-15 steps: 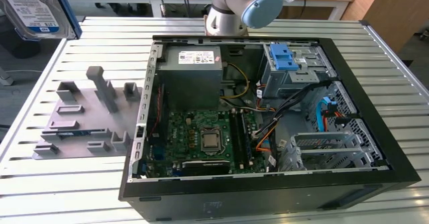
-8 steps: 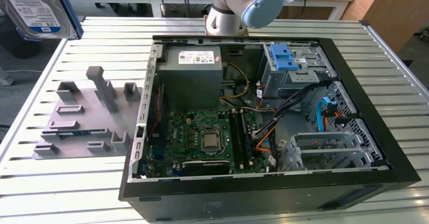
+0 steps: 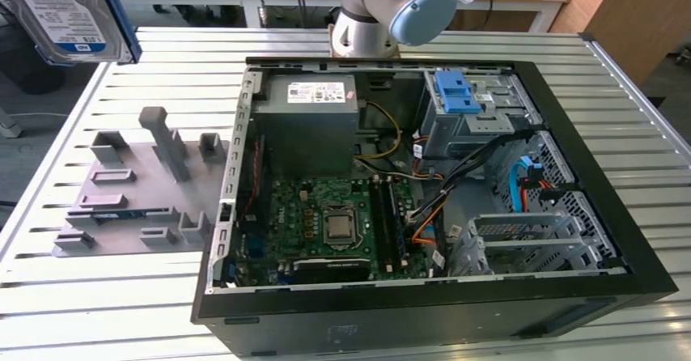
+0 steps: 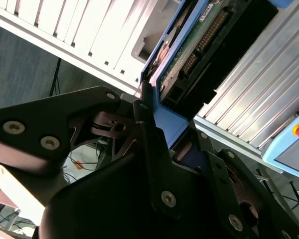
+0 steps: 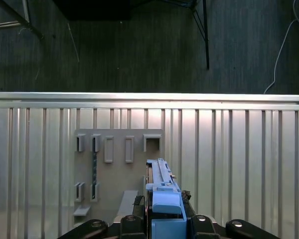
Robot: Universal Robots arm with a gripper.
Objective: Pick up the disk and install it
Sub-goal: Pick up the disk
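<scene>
Holds the disk high above the slatted table, at the exterior view's upper left, well apart from the open computer case. In the first wrist view, grips it edge-on, gripper closed on the blue carrier frame, with fingers pressed to either side. In the second wrist view, presses one black finger flat against that frame's edge. Hangs over the gray holder tray without touching it.
</scene>
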